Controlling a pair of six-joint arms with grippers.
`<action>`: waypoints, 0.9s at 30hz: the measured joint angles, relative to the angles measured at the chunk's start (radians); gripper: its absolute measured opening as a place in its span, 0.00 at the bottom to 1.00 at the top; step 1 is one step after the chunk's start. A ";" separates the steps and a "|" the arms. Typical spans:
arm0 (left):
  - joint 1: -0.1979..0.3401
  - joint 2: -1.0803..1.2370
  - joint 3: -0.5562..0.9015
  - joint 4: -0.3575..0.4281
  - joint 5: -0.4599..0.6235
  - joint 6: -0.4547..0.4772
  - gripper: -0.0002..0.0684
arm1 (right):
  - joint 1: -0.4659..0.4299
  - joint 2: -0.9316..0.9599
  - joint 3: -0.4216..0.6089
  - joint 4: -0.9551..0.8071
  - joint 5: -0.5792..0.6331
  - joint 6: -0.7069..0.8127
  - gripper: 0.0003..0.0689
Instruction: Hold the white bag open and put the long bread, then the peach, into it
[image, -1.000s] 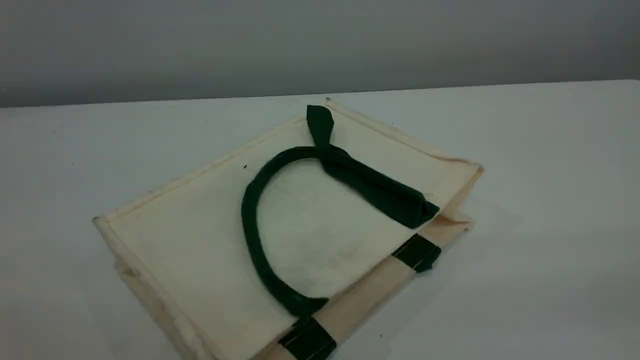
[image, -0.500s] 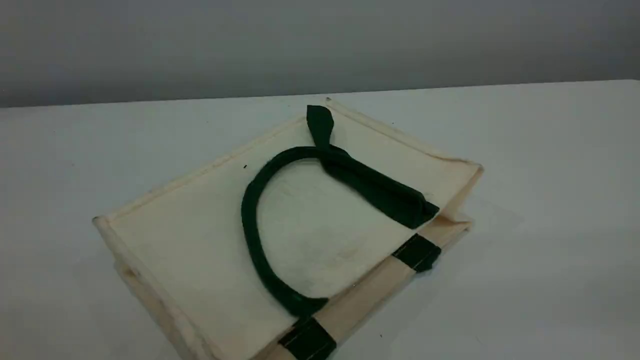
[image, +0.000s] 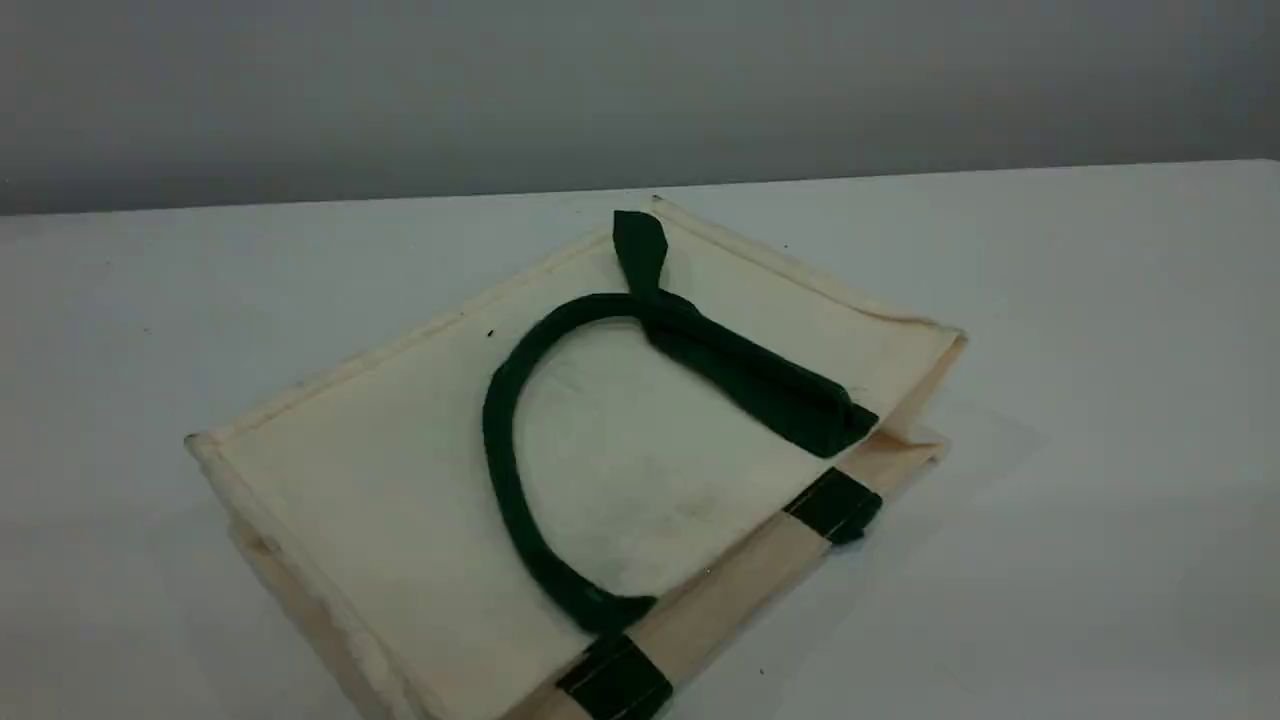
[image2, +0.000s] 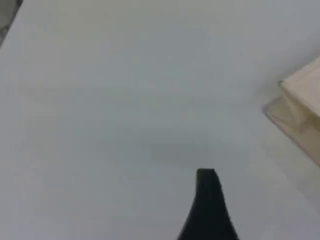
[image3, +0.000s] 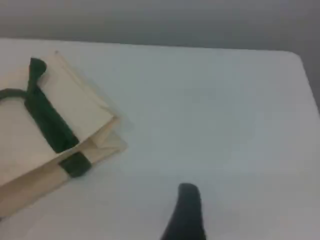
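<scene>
The white bag (image: 400, 480) lies flat on the table, its mouth toward the lower right. One dark green handle (image: 500, 440) curves across its upper face, and green patches (image: 835, 505) show at the mouth edge. The long bread and the peach are out of view. Neither gripper appears in the scene view. In the left wrist view one dark fingertip (image2: 207, 197) hangs over bare table, left of a corner of the bag (image2: 300, 107). In the right wrist view one dark fingertip (image3: 186, 210) hangs over bare table, right of the bag's mouth (image3: 75, 112). Nothing is held by either.
The white table (image: 1100, 400) stretches around the bag on all sides. Its far edge (image: 900, 178) meets a grey wall. The right wrist view shows the table's far right corner (image3: 295, 54).
</scene>
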 joint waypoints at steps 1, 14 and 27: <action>0.000 0.000 0.000 0.001 0.000 0.000 0.71 | -0.003 0.000 0.000 0.000 0.000 0.000 0.81; 0.000 -0.091 0.000 0.001 0.000 -0.001 0.71 | 0.009 0.001 0.000 0.003 0.000 0.000 0.81; 0.000 -0.115 0.000 0.001 0.000 -0.002 0.71 | 0.009 0.001 0.000 0.003 0.000 0.000 0.81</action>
